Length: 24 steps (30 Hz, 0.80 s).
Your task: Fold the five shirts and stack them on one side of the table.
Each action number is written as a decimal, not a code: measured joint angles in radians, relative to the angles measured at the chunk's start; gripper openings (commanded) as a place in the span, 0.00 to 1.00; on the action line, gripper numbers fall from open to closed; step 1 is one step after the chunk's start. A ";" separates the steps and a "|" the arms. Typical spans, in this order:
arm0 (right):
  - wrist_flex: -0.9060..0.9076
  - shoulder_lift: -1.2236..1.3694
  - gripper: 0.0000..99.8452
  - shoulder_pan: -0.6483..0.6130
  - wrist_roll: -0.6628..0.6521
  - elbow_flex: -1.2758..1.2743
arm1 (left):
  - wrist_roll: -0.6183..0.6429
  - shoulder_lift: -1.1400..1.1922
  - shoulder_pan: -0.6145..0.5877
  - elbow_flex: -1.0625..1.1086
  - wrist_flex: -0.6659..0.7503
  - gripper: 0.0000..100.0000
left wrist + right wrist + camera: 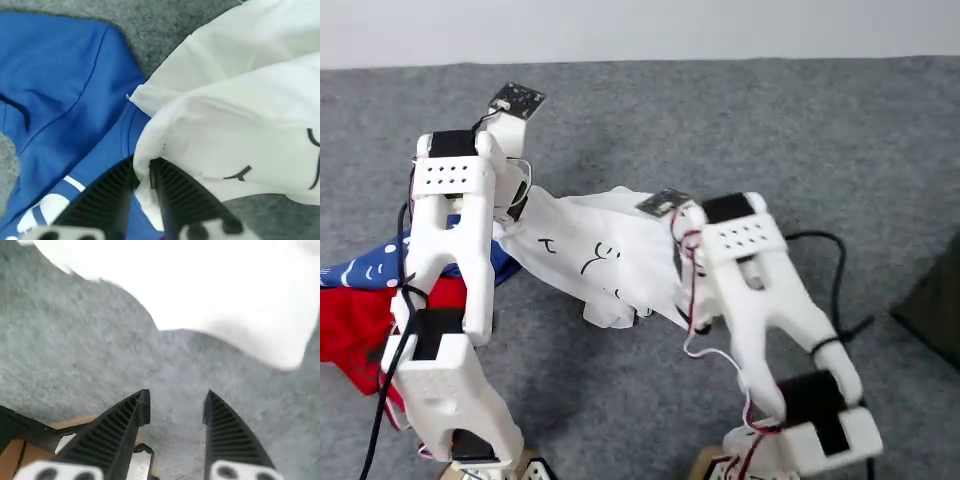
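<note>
Left wrist view: left hand [142, 169] pinches the white shirt [240, 125] by its edge; right hand [176, 396] stands open.

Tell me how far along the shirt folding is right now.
Done: a dark green shirt lies folded at the right edge; the blue shirt and red shirt lie rumpled at one side of the table. In hand: the left hand pinches an edge of the crumpled white shirt; the right hand hangs open beside it. Left: folding and stacking the other three.
</note>
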<state>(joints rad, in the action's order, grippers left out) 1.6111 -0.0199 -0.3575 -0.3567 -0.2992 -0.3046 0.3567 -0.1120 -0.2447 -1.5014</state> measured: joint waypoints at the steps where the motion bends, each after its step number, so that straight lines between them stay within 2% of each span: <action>1: 0.000 0.026 0.20 -0.014 -0.014 0.023 | -0.009 0.000 0.000 0.000 0.003 0.00; 7: 0.029 0.141 0.20 -0.095 -0.046 0.127 | -0.031 0.000 0.000 0.000 0.003 0.00; 14: 0.023 0.245 0.20 -0.140 -0.048 0.137 | -0.031 0.000 0.000 0.000 0.003 0.00; 24: -0.126 0.402 0.20 -0.140 -0.054 0.137 | -0.031 0.000 0.000 0.000 0.023 0.00</action>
<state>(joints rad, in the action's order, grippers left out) 1.4853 0.3821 -0.4971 -0.4104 -0.1626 -0.3353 0.3567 -0.1120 -0.2447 -1.4784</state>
